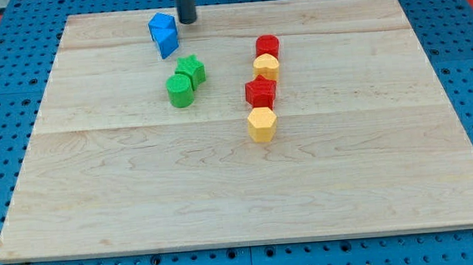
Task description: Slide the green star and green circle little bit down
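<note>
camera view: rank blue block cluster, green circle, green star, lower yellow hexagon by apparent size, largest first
1. Blue block cluster, two pieces touching, just left of my tip.
2. Yellow hexagonal block, but it sits nearest the view's bottom, so unsure.
3. Green circle block and green star block: look alike, not ranked.

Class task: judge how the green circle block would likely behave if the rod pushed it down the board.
The green circle stands flat on smooth wood, so it probably slides, not rolls. It touches the green star, so the pair may pivot apart. My tip sits above them, beside the blue blocks.

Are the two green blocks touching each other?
Yes. The green star and green circle sit pressed together, no gap showing.
</note>
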You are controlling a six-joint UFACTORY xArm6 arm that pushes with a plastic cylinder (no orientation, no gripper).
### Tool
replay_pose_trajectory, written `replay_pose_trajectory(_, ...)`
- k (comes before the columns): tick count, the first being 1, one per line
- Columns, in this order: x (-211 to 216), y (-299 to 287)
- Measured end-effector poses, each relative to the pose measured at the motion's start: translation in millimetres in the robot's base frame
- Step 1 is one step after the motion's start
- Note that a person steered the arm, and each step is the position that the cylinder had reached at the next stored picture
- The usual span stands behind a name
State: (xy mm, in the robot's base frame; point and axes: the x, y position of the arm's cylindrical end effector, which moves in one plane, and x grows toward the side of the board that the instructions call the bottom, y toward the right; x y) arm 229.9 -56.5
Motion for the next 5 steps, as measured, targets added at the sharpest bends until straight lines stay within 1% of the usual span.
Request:
replay_pose_trajectory(2, 75.1, 3.0)
replay_pose_trajectory(3, 116.1, -11.7)
replay_pose_trajectory(4, 145.9, -11.8)
replay_pose_trajectory(5, 161.2, -26.9)
